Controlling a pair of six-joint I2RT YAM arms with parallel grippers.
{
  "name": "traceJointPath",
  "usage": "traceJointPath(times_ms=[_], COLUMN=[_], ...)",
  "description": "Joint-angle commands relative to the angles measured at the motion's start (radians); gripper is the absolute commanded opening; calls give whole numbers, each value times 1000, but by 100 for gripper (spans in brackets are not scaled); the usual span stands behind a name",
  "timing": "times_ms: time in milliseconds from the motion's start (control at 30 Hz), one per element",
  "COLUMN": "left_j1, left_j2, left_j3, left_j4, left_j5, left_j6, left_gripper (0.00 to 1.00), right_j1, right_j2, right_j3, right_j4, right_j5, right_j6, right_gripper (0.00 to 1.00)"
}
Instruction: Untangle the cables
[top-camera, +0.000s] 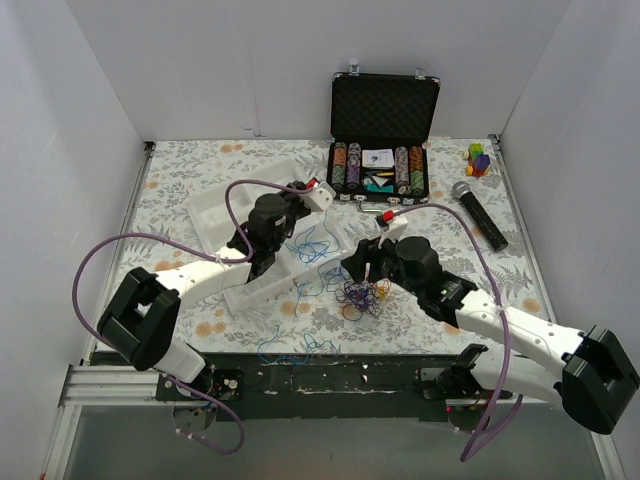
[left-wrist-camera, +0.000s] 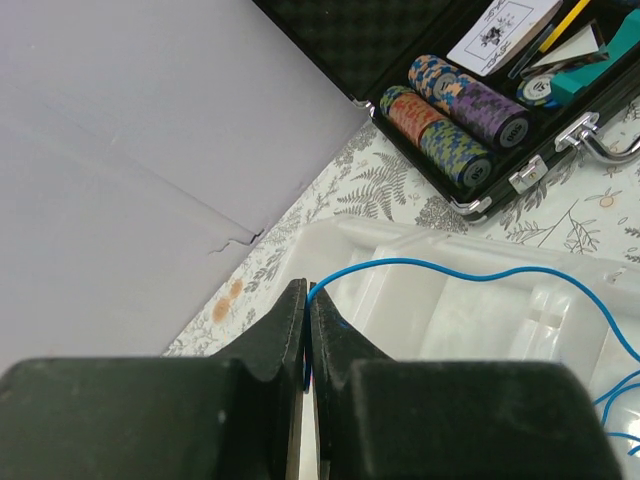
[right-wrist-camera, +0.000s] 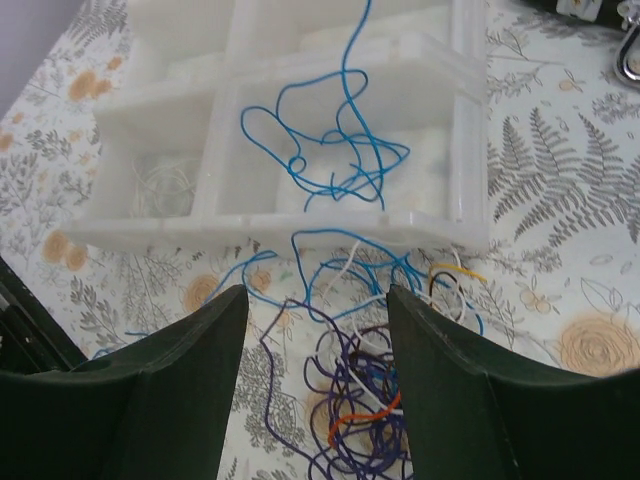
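Observation:
A fist-sized tangle (top-camera: 362, 293) of purple, dark, orange and white cables (right-wrist-camera: 365, 400) lies on the floral cloth just in front of the white tray (top-camera: 215, 215). My right gripper (right-wrist-camera: 315, 300) hangs open over it, jaws wide on either side, gripping nothing. My left gripper (left-wrist-camera: 307, 290) is shut on a thin blue cable (left-wrist-camera: 470, 268) and is raised above the tray. From the left gripper (top-camera: 298, 190) this cable trails down in loose loops (right-wrist-camera: 340, 150) into a tray compartment. Blue, white and yellow strands spread between the tray and the tangle.
An open black case (top-camera: 383, 100) of poker chips stands at the back. A microphone (top-camera: 480, 213) and a small coloured toy (top-camera: 479, 158) lie at the right. Another loose blue cable (top-camera: 300, 347) rests by the front edge. Thick purple hoses arc off both arms.

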Motion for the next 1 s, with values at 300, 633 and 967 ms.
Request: traceJointPath(times_ms=[300,633,967], left_j1=[17,18,18], left_j2=[-112,-268,-279], left_j3=[-55,-172,-144], left_j4=[-15,-209,-340], left_j5=[40,291,400], left_j6=[9,88,163], left_gripper=[0,0,0], right_j1=[-79,-120,-125], right_j2=[254,306,359], right_j3=[193,168,164], right_j4=[177,227,240], right_j5=[-178,-231,-261], right_j6=[-34,2,20], right_gripper=[52,45,41])
